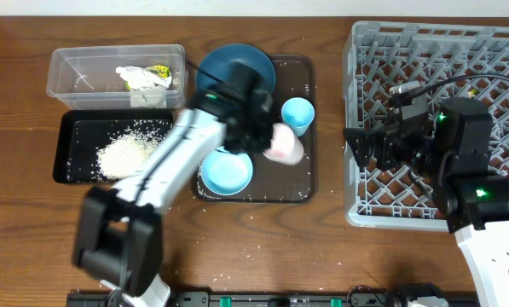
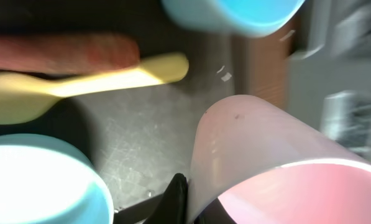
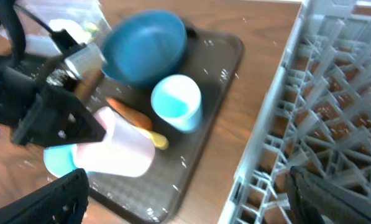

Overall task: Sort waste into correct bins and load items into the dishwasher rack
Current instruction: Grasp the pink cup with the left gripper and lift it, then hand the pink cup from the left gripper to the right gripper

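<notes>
Your pale pink plastic cup (image 1: pixel 285 145) is tipped on its side over the dark brown serving tray (image 1: pixel 309 186), clamped in your left gripper (image 1: pixel 263 135), between the light blue cup (image 1: pixel 297 112) and the white-and-light-blue bowl (image 1: pixel 227 172). Your right gripper (image 1: pixel 355 150) stands wide and empty over the left edge of the grey lattice dishwasher rack (image 1: pixel 493 51).

Table (image 1: pixel 322 247) is wood w/ visible grain; dishwasher rack (image 1: pixel 425 32) is grey moulded plastic, tub (image 1: pixel 66 72) clear plastic. Pink cup (image 2: pixel 260 143) looks smooth, satiny plastic. Serving tray (image 2: pixel 141 124) is scuffed, semi-gloss; paper (image 1: pixel 139 78) crumpled.
</notes>
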### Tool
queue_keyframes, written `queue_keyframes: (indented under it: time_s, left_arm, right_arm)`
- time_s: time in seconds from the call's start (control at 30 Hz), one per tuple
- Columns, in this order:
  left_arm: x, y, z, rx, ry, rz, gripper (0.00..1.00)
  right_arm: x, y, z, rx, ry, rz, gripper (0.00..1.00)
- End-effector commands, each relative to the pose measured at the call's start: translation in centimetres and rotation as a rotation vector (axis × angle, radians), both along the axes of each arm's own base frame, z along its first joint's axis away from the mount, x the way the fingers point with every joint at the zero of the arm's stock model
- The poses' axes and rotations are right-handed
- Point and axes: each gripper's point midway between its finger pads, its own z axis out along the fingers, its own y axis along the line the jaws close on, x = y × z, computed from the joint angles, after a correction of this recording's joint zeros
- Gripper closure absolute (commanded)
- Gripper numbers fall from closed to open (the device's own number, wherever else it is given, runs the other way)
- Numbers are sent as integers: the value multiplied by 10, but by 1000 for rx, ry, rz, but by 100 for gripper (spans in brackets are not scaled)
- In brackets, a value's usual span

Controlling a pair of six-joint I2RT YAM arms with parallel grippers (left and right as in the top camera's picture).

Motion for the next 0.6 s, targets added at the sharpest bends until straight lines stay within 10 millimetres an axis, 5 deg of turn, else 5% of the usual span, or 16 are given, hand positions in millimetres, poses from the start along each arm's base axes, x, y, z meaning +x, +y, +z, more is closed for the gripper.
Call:
queue_keyframes:
  time_s: [0.0,0.3,0.57]
  left_arm:
    - [2,-5,63,-328,25,-12,94]
    - [-7,2,133,-773,79,-124,94]
    - [-11,1,143,-833,94,-147,94]
  right_arm:
    - [-8,27,22,123,-38,156,1]
    - [3,71,32,290,-93,431,7]
    - [-8,113,37,414,-141,705,17]
